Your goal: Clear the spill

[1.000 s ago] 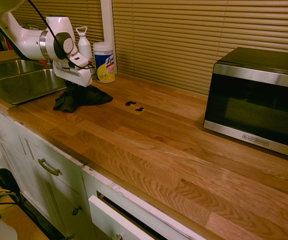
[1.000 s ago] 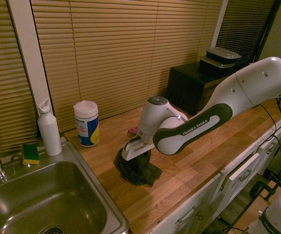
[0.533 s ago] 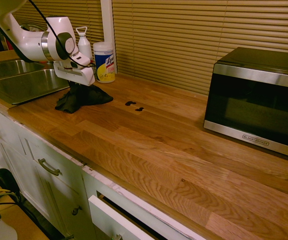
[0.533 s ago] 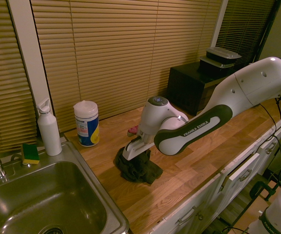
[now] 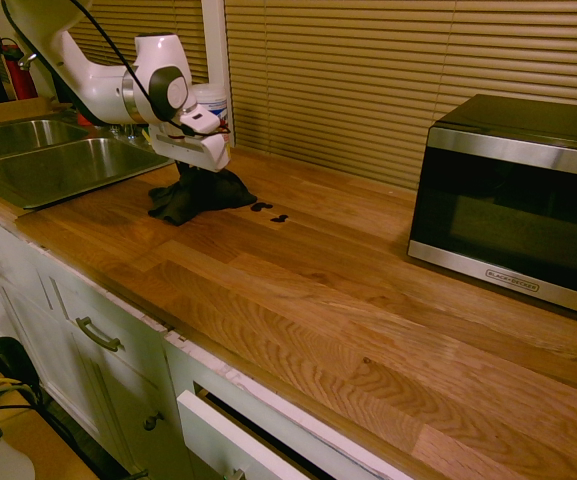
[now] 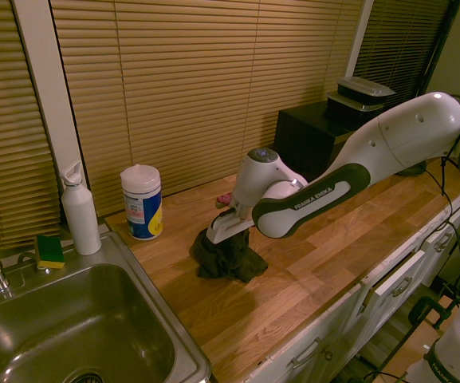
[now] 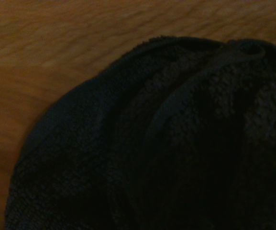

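The gripper [image 5: 196, 170] pinches the dark cloth [image 5: 200, 197] on the counter [image 5: 298, 290], beside the spill [image 5: 268, 211]. A bunched cloth could smear the blotches rather than lift them.

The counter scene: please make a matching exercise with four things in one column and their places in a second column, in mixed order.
Things:
1. spill
2. dark cloth
3. microwave
4. green sponge

Places:
A. at the sink's back rim
B. under the pincer
C. far end of the counter, away from the sink
D. bare wood just beside the cloth

Pairs: 1-D, 2-B, 3-C, 4-A
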You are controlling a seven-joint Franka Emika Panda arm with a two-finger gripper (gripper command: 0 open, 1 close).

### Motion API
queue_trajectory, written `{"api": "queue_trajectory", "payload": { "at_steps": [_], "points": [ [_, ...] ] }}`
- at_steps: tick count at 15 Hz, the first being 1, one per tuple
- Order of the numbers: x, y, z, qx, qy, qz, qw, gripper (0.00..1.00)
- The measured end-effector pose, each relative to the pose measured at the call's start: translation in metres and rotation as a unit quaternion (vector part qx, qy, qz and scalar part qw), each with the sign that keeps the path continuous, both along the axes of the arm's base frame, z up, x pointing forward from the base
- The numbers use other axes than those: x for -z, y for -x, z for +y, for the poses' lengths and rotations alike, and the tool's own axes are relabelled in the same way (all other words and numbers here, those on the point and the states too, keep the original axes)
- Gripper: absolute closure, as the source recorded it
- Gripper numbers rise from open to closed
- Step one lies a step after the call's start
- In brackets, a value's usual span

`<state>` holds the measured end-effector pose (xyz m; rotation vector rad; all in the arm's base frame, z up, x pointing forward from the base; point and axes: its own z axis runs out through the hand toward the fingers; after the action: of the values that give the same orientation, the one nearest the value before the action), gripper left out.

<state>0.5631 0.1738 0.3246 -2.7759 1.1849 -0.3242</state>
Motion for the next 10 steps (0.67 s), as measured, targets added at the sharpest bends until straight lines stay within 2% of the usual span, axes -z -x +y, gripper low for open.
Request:
{"api": "queue_trajectory", "payload": {
  "at_steps": [10],
  "points": [
    [-0.004, -0.028, -0.126, 0.056, -0.011, 0.006, 0.998, 1.0]
  ]
}}
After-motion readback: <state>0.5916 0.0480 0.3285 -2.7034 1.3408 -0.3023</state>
